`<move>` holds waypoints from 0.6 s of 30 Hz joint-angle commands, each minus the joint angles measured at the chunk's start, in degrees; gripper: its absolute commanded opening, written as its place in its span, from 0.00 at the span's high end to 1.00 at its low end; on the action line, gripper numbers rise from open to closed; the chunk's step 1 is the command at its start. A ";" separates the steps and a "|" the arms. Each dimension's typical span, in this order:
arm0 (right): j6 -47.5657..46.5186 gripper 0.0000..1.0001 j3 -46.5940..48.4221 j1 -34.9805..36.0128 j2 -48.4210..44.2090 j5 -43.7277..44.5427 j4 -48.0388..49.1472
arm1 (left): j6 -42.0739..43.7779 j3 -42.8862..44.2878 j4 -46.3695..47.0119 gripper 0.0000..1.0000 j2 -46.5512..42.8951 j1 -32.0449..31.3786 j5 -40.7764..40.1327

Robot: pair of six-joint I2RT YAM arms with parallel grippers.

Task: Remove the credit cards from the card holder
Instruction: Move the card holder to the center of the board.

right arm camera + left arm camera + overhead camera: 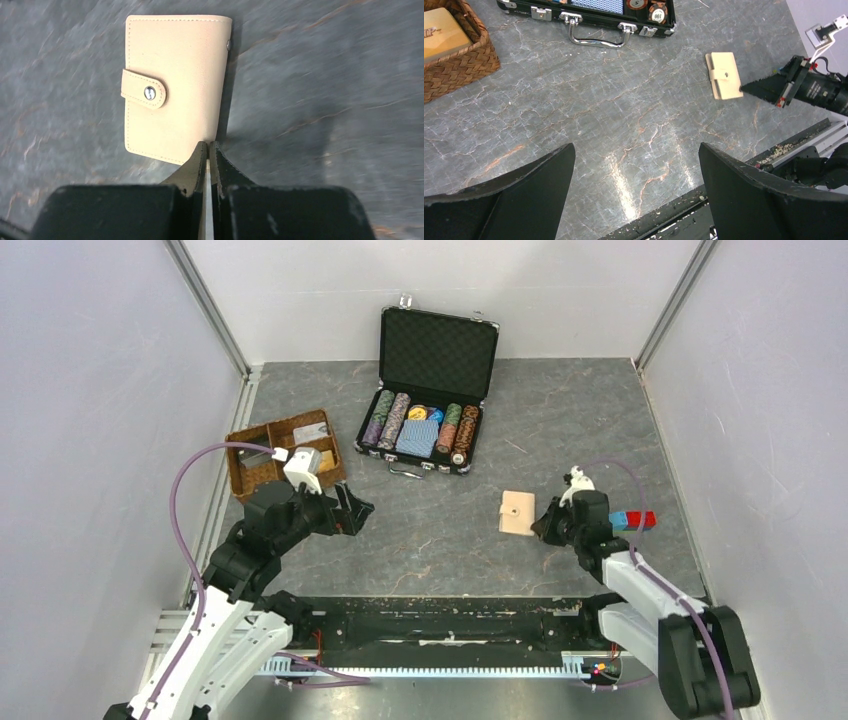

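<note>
Card holder [517,512] lay closed and flat on the grey marbled table [450,550], directly ahead of the right gripper [547,521]. Well beyond that gripper and off to its left stood the open black case [438,350], with poker chips [383,418] racked in its lower half. A brown wicker tray [237,468] sat just beyond the left gripper [358,510], whose fingers were spread wide above bare table, well apart from the card holder. The right gripper's fingers were pressed together, their tips touching the card holder's nearest corner; whether they pinched its edge could not be told. The strap tab [145,90] was fastened down by a small metal stud [149,93].
</note>
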 commanded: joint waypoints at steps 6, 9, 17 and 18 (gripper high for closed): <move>7.11 1.00 -7.44 13.37 -11.61 -2.50 -5.05 | -2.05 -0.07 0.68 0.00 1.86 -0.11 2.72; 7.81 1.00 -8.36 15.07 -14.99 -3.58 -4.96 | -1.95 0.13 0.82 0.00 3.47 -0.12 5.34; -0.40 0.67 -3.22 15.05 -13.90 -0.04 -8.06 | -8.19 -3.05 6.66 0.01 10.56 -1.55 14.41; -0.93 0.66 -2.77 15.04 -13.22 -0.22 -7.43 | -9.55 -3.90 8.08 0.02 11.16 -2.18 14.98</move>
